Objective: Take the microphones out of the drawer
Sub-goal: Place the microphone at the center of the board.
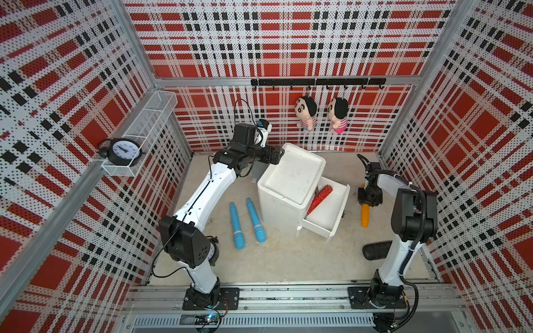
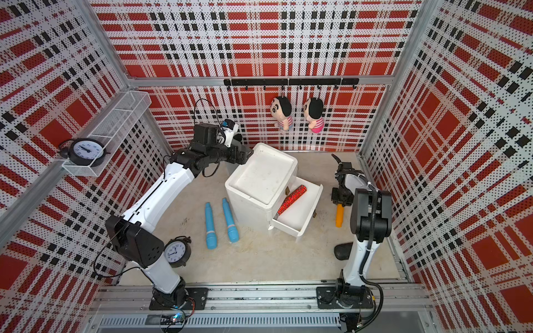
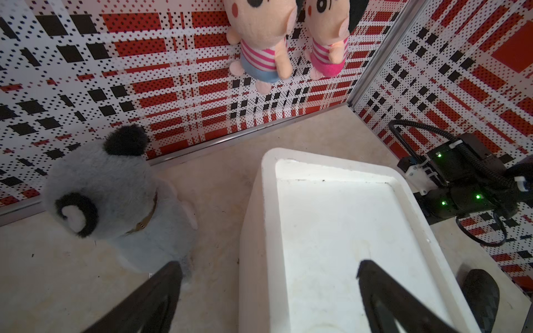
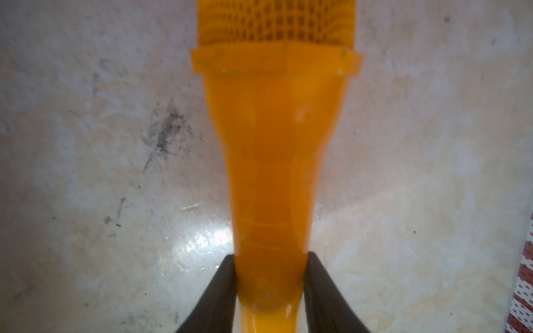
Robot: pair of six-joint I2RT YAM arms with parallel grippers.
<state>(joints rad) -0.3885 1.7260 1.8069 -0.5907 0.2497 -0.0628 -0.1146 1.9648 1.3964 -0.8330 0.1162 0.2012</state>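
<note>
A white cabinet [image 1: 291, 176] stands mid-table with its drawer [image 1: 340, 213] pulled out to the right. A red glitter microphone [image 1: 320, 199] [image 2: 292, 199] lies inside the drawer. To the right of the drawer my right gripper [image 1: 365, 201] [image 4: 269, 268] is opening on the handle of an orange microphone [image 1: 365, 216] [image 4: 271, 144]. Its mesh head points toward the table's back, low over the tabletop. Whether it rests there I cannot tell. My left gripper [image 1: 277, 155] [image 3: 266, 276] stands open, straddling the cabinet's [image 3: 331, 230] back left rim and holding nothing.
Two blue microphones [image 1: 237, 227] [image 1: 256, 220] lie left of the cabinet. A black object [image 1: 376, 250] lies by the right arm's base, and a clock [image 2: 176, 250] by the left arm. A grey plush [image 3: 115, 196] sits left of the cabinet. Two dolls [image 1: 305, 111] hang on the back wall.
</note>
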